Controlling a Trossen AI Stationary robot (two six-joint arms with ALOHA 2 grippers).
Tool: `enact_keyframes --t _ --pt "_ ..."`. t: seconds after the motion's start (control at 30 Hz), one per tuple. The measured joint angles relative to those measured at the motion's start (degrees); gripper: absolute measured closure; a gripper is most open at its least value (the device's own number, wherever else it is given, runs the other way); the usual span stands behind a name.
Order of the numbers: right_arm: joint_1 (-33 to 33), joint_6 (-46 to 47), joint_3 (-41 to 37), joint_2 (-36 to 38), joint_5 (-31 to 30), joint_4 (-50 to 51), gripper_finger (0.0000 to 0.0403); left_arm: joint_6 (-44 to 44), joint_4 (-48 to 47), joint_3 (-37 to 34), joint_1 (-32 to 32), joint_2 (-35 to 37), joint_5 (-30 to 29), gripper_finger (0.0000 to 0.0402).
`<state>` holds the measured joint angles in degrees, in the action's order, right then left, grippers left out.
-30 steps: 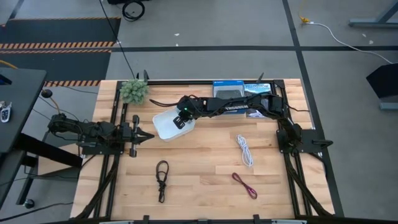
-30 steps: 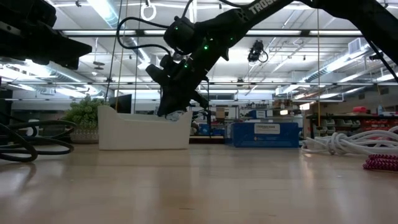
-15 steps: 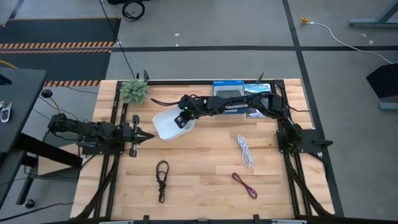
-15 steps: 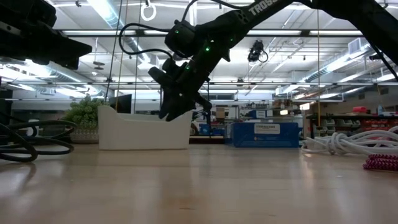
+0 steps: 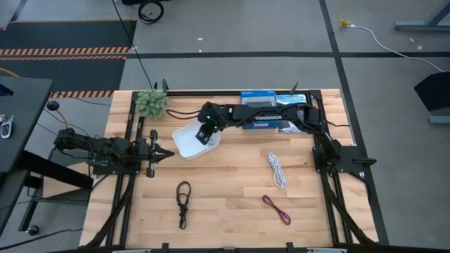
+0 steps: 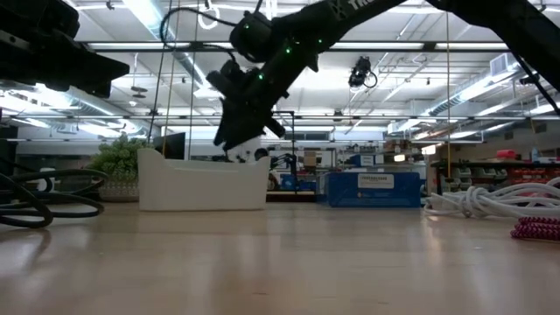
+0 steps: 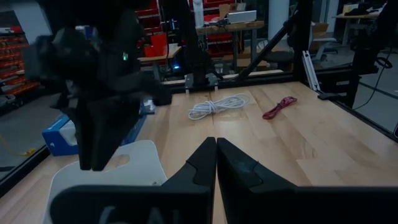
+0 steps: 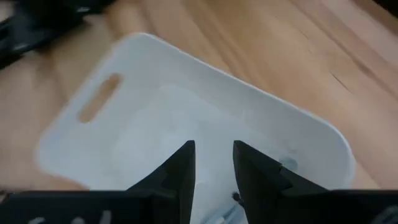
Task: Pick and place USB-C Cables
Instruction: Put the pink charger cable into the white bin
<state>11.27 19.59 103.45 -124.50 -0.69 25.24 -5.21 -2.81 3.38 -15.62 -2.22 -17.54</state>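
1. The right gripper (image 5: 203,135) hangs over the white bin (image 5: 184,145), reached far across from the right side of the table (image 5: 232,183); in the right wrist view its fingers (image 8: 181,168) stand slightly parted with nothing between them, pointing down into the bin (image 8: 186,99).
2. The left gripper (image 5: 166,154) waits at the table's left edge, just left of the bin, its fingers (image 7: 202,163) pressed together on nothing.
3. In the low view the right gripper (image 6: 248,149) is above the bin's rim (image 6: 201,164), clear of the bin wall.
4. Blue boxes (image 5: 274,102) lie along the table's far edge, partly under the right arm; a small green plant (image 5: 151,102) sits at the far left corner.
5. The black cable (image 5: 183,202) lies near the front of the table, left of centre, well apart from the bin.
6. The white cable (image 5: 276,169) lies right of centre, between the bin and the right arm's base; it also shows in the left wrist view (image 7: 214,106).
7. The red cable (image 5: 276,209) lies near the front right, just in front of the white one, and apart from it (image 7: 280,107).
8. A bit of pale cable (image 8: 287,164) shows at the bin's inner wall beside the right fingers; its colour cannot be told.
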Motion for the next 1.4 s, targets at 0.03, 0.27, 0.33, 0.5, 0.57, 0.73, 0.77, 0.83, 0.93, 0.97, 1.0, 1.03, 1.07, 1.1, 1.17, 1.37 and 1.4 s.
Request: enact_keyframes --t 0.03,0.27,0.33,0.5,0.57,0.73,0.77,0.83,0.93,0.97,1.0,1.03,1.07,1.1,1.17,1.37,1.4 --pt "0.0 -2.0 0.7 0.0 1.0 0.6 0.0288 0.0 0.0 0.0 0.0 0.0 0.0 0.0381" --pt "0.0 -8.4 7.2 0.1 6.1 8.1 0.0288 0.0 0.0 0.0 0.0 0.0 0.0 0.0381" --pt "0.0 -9.3 9.7 0.1 6.3 11.1 0.0288 0.0 0.0 0.0 0.0 0.0 0.0 0.0381" --pt "0.0 -13.4 18.0 0.1 6.4 17.4 0.0288 0.0 0.0 0.0 0.0 0.0 0.0 0.0381" --pt "0.0 -14.7 21.5 0.1 6.4 19.4 0.0288 0.0 0.0 0.0 0.0 0.0 0.0 0.0381" --pt "0.0 -17.1 30.3 0.1 6.4 24.7 0.0287 0.0 0.0 0.0 0.0 0.0 0.0 0.0381" --pt "0.0 -17.5 31.7 0.1 6.4 26.1 0.0287 0.0 0.0 0.0 0.0 0.0 0.0 0.0381" --pt "0.0 -17.4 30.4 2.3 6.4 27.1 0.0287 0.0 0.0 0.0 0.0 0.0 0.0 0.0381" --pt "0.0 -16.8 29.8 5.3 5.9 31.5 0.0287 0.0 0.0 0.0 0.0 0.0 0.0 0.0381" --pt "0.0 -16.8 29.8 6.2 5.5 34.1 0.0287 0.0 0.0 0.0 0.0 0.0 -0.2 0.0381" --pt "0.0 -16.7 29.8 7.0 4.9 36.2 0.0287 0.0 0.0 0.0 0.0 0.0 -0.5 0.0381" --pt "0.0 -16.7 29.8 7.7 4.5 38.3 0.0287 0.0 0.0 0.0 0.0 0.0 -0.7 0.0381" --pt "0.0 -16.7 29.8 8.3 4.1 40.4 0.0287 0.0 0.1 0.0 0.0 0.0 -0.8 0.0381" --pt "0.0 -16.5 29.8 8.7 3.5 42.5 0.0287 0.0 0.1 0.0 0.0 0.0 -0.8 0.0381" --pt "0.0 -15.2 29.8 9.6 3.3 46.2 0.0287 0.0 0.1 0.0 0.0 0.0 -0.8 0.0381" --pt "-0.7 -11.4 29.8 10.8 4.9 58.6 0.0287 0.0 0.1 0.0 0.0 0.0 -1.3 0.0381" --pt "-1.0 -11.6 29.7 10.8 5.1 60.8 0.0287 0.0 0.1 0.0 0.0 0.0 -2.0 0.0381"
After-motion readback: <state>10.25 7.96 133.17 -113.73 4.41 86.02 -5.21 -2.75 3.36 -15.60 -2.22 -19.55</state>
